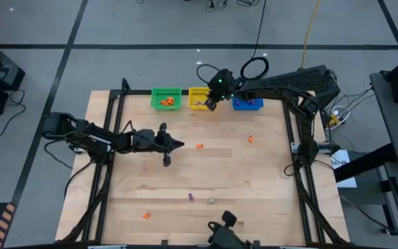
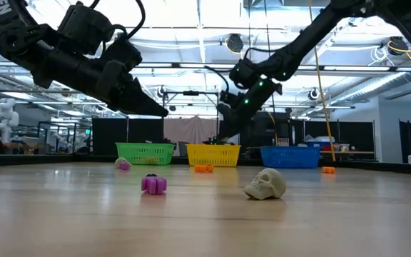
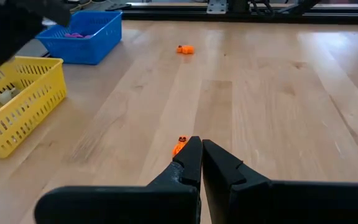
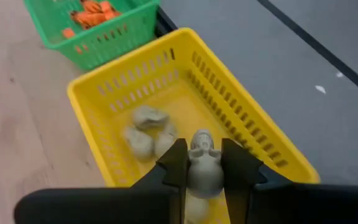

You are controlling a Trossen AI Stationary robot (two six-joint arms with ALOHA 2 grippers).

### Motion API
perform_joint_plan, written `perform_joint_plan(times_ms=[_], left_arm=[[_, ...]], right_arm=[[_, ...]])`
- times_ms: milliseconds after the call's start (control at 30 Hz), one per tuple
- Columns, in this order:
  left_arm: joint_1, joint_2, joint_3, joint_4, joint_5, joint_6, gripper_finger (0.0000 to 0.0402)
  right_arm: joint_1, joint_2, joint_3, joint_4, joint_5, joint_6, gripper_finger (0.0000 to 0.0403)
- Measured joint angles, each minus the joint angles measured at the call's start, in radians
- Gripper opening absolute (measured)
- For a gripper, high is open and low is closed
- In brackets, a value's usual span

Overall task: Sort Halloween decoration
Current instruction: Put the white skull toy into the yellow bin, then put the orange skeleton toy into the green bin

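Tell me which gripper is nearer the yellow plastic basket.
Right. The right gripper hangs over the yellow plastic basket, shut on a pale beige-grey figure. The left gripper is shut farther down the table, beside a small orange trinket.

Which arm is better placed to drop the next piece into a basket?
The right: its tool holds a pale trinket directly above the yellow basket. The left tool hangs shut over mid-table.

- Wooden table (image 1: 254, 200): green basket (image 1: 166, 97), yellow basket (image 1: 197, 99), blue basket (image 1: 248, 104) along upper edge.
- Loose trinkets: orange (image 1: 200, 146), (image 1: 251, 139), (image 1: 146, 216); purple (image 1: 191, 197); beige skull (image 2: 265, 183) lower centre.
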State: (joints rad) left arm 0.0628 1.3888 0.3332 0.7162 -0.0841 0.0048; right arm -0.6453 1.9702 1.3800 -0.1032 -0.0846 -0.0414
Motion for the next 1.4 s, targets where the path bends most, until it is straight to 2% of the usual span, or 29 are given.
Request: perform_joint_plan(times_ms=[467,567,767,900,1033,1167,1233,1300,1400], left_arm=[[0.000,0.000,0.000,-0.009,0.000,0.000,0.0012],[0.000,0.000,0.000,-0.020,0.000,-0.005,0.0012],[0.001,0.000,0.000,-0.027,0.000,-0.052,0.0012],[0.001,0.000,0.000,-0.026,0.000,-0.051,0.0012],[0.001,0.000,0.000,-0.031,0.000,-0.051,0.0012],[0.001,0.000,0.000,-0.050,0.000,-0.047,0.0012],[0.001,0.000,0.000,-0.053,-0.002,-0.043,0.0012],[0.001,0.000,0.000,-0.054,-0.003,-0.043,0.0012],[0.001,0.000,0.000,-0.059,-0.003,-0.043,0.0012]], right_arm=[[-0.004,0.088,-0.001,0.050,-0.021,0.014,0.0051],[-0.003,0.085,-0.001,0.054,-0.017,0.009,0.0077],[0.008,0.035,-0.001,0.045,0.029,0.002,0.0161],[0.025,-0.033,-0.001,0.000,0.031,0.003,0.0178],[0.065,-0.104,-0.004,-0.081,0.033,0.002,0.0136],[0.132,-0.156,-0.072,-0.087,0.035,0.041,0.0057],[0.171,-0.176,-0.134,-0.081,0.078,0.075,0.0022],[0.213,-0.202,-0.210,-0.069,0.155,0.111,0.0006],[0.272,-0.278,-0.331,-0.040,0.218,0.196,0.0015]])
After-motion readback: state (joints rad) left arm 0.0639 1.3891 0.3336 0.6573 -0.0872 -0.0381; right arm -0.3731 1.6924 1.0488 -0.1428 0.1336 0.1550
